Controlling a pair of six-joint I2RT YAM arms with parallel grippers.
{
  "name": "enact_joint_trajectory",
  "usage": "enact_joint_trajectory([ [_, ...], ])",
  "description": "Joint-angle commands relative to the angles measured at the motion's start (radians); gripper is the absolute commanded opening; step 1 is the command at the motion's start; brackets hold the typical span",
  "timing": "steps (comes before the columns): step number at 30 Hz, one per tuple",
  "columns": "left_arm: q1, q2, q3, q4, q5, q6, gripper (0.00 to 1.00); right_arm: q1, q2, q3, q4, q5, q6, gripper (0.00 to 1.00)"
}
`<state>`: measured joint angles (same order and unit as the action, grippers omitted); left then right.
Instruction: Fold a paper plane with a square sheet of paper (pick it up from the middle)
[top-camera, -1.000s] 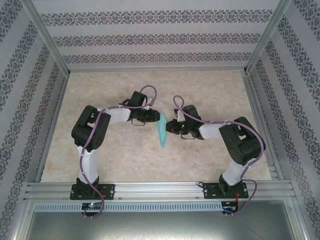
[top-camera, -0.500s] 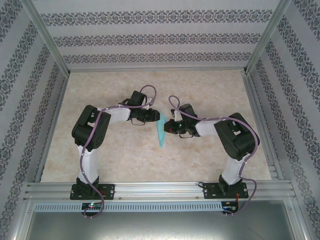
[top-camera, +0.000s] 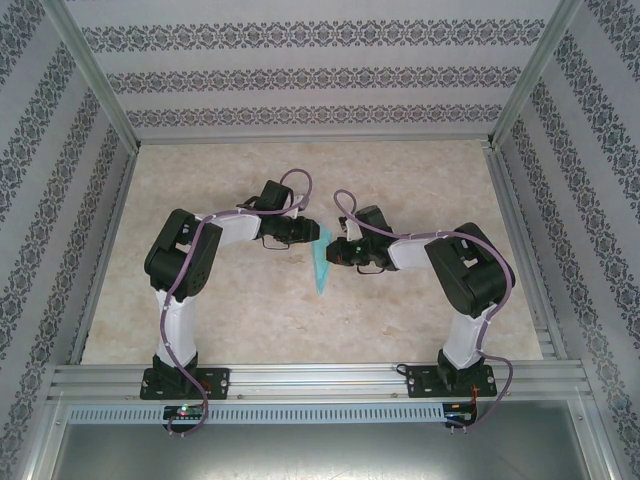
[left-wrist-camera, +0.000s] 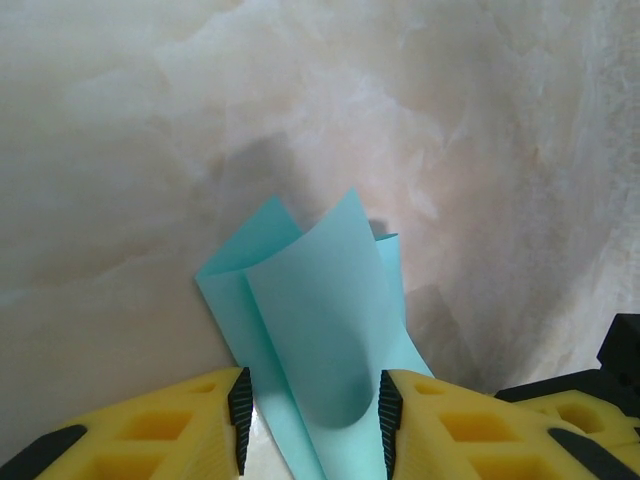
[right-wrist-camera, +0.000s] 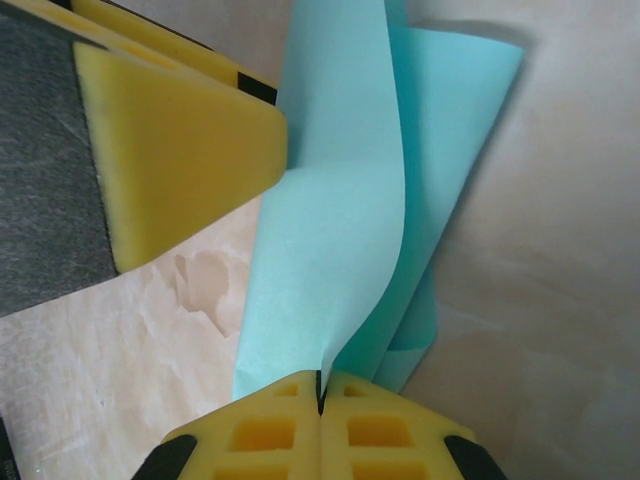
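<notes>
The teal-blue square sheet of paper is folded into long layers and rests on the table as a narrow strip that tapers to a point toward me. My right gripper is shut on one curled layer of the paper at its edge. My left gripper is open, its black-padded yellow fingers standing on either side of a bowed flap of the paper. Seen from above, the left gripper and right gripper meet nose to nose at the paper's far end.
The marble-patterned tabletop lies under the paper. Aluminium frame rails run along the near edge and both sides, with patterned walls behind. The left gripper's yellow finger sits close beside the paper in the right wrist view.
My right arm has swung a little left, bringing its gripper closer to the left one. The paper has shifted slightly left with it. The left arm has held still.
</notes>
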<state>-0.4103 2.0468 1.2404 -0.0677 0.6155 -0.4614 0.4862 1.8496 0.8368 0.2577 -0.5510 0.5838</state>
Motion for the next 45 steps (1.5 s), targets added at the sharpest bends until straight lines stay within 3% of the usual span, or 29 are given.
enact_joint_trajectory([
  [1,-0.028,0.072,0.011,0.047,0.065,-0.014,0.41,0.014,0.008,0.029,0.001,-0.002,-0.042,0.01],
  [12,-0.027,0.067,0.013,0.016,0.049,0.006,0.33,0.007,0.042,0.05,-0.049,0.03,-0.053,0.0],
  [22,-0.026,0.047,0.018,-0.001,0.043,0.012,0.35,0.002,0.059,0.054,-0.073,0.055,-0.052,0.01],
  [36,-0.026,-0.117,0.015,-0.065,-0.038,0.016,0.38,0.006,0.079,0.068,-0.174,0.115,-0.093,0.01],
  [45,-0.042,-0.108,0.013,-0.066,0.027,0.0,0.28,0.012,0.071,0.071,-0.175,0.111,-0.095,0.01],
])
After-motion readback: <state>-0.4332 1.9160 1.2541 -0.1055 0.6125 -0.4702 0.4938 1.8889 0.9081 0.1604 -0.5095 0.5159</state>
